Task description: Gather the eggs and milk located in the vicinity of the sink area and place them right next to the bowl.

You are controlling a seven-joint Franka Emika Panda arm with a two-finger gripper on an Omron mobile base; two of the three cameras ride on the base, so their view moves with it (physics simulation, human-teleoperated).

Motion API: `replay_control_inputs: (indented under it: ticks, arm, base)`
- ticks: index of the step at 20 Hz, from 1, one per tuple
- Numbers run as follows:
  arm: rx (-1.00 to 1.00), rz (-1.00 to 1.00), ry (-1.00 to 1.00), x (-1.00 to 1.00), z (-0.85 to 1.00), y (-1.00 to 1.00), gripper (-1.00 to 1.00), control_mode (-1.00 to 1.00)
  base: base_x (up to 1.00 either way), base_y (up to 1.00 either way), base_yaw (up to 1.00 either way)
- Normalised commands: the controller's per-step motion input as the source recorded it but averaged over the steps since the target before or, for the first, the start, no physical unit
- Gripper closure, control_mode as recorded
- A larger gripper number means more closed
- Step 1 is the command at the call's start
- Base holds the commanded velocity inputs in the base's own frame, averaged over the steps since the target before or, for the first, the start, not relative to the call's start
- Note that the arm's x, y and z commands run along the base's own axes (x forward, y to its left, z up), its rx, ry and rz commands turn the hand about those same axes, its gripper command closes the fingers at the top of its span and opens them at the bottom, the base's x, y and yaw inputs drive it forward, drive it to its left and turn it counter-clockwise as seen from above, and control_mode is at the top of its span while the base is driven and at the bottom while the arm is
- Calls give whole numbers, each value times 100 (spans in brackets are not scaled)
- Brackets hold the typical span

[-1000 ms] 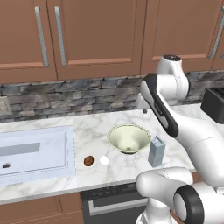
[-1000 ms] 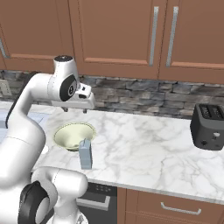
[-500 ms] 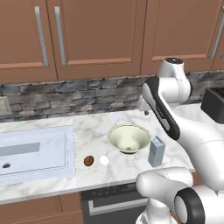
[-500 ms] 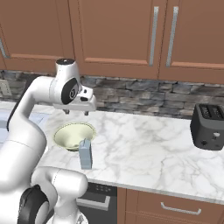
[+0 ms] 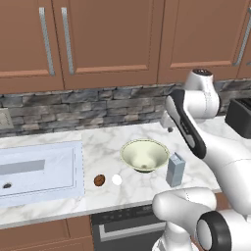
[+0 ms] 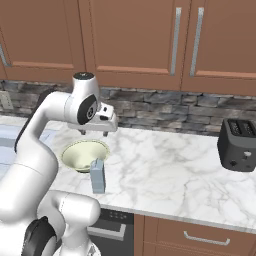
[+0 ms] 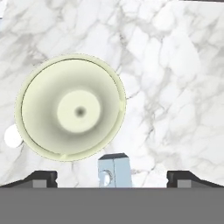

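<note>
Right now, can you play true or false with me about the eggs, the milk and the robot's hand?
1. The milk stands upright beside the bowl. True.
2. The brown egg lies inside the sink. False: it lies on the counter between sink and bowl.
3. The white egg sits in the bowl. False: it rests on the counter beside it.
4. The gripper is open and holds nothing. True.
5. A black toaster stands on the counter. True.

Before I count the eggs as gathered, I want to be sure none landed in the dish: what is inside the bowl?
Nothing: the hand view looks straight into the bowl, whose whole inside shows bare. The white egg lies outside its rim, on the counter.
</note>
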Motion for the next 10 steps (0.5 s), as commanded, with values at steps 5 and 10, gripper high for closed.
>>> replay_control_inputs:
  ticks: [5, 10]
  arm:
    - [0, 0, 0, -2, -26, -12, -100, -100]
    - [0, 1, 0, -1, -33, 0, -100, -100]
  base:
    - [0, 0, 0]
    - [0, 0, 0]
